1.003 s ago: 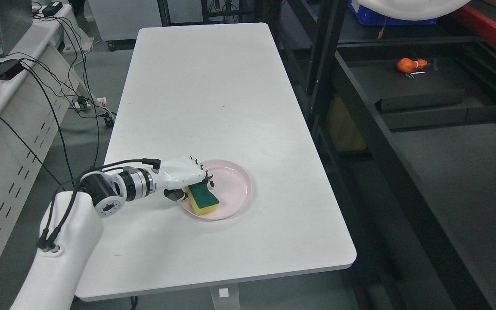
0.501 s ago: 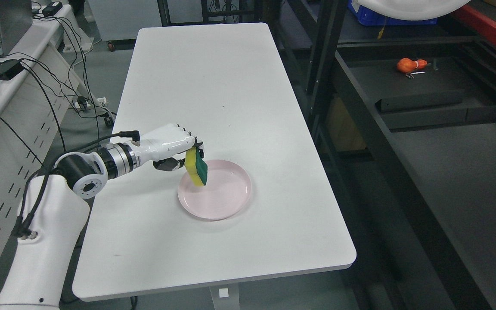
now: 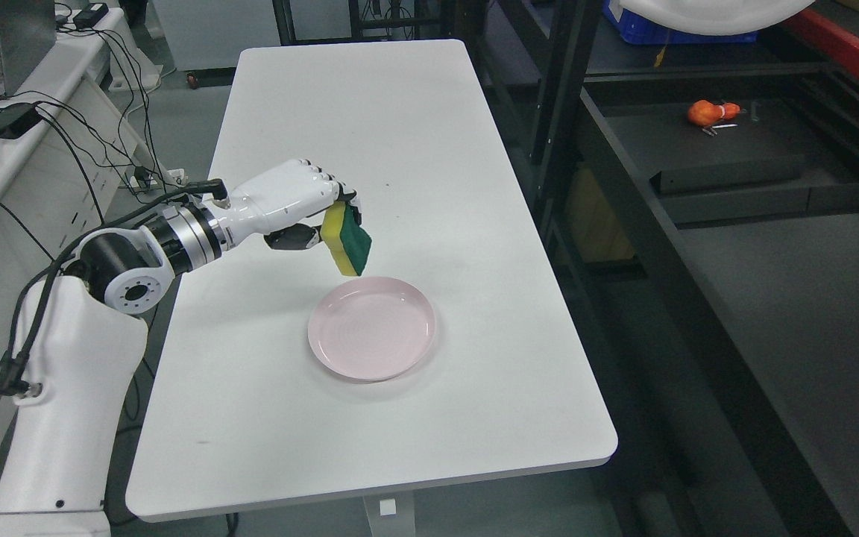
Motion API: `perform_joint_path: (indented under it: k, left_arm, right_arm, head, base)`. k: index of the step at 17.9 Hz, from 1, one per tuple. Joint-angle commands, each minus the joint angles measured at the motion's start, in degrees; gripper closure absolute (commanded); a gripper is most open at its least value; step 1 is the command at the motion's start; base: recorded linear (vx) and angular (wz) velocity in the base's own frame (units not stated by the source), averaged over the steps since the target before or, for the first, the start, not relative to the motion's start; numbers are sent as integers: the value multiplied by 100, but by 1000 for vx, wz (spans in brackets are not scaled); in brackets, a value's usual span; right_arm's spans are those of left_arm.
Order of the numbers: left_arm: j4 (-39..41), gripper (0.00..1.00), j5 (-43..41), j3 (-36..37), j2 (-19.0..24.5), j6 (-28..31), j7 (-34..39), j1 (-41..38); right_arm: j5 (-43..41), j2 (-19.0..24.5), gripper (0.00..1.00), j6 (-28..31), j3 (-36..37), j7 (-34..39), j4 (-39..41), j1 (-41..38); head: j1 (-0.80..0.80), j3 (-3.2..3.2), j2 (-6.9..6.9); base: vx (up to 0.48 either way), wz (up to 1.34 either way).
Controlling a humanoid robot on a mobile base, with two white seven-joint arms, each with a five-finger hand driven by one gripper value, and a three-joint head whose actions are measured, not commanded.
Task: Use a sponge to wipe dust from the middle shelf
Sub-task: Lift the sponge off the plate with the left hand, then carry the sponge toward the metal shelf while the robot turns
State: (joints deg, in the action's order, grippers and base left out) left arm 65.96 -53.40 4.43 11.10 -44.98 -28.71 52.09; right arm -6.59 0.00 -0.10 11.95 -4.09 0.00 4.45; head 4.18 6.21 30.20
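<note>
Head view: the left hand, fingers clamped on the upper edge of the yellow-and-green sponge, holds it hanging above the white bench, clear of the empty pink plate, presumably for carrying to the dark shelf at right.

sponge's top edge behind robot hand fingers

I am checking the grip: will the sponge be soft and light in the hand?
Probably light: the left hand holds the sponge by its top only. It hangs straight, so likely fairly firm, though foam may squash.
</note>
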Motion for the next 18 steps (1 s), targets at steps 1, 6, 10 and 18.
perform_joint_path:
  k: [1, 6, 10, 18]
  left_arm:
    - [655, 98, 863, -110, -845, -2, -12, 355]
    - [769, 98, 2043, 321, -1010, -2, -47, 171]
    - [796, 98, 2018, 514, -1010, -2, -82, 179]
    - [769, 95, 2131, 716, -1010, -2, -285, 197]
  right_arm:
    - [0, -100, 0, 414, 0, -4, 100, -6]
    - [0, -100, 0, 414, 0, -4, 100, -6]
    - [0, -100, 0, 414, 0, -4, 100, 3]
    - [0, -100, 0, 414, 0, -4, 100, -6]
  head:
    - [0, 0, 0]
    - [0, 0, 0]
    - [0, 0, 0]
    - [0, 0, 0]
  base:
    - [0, 0]
    - [-4, 0]
    - [-67, -16]
    - [-188, -250]
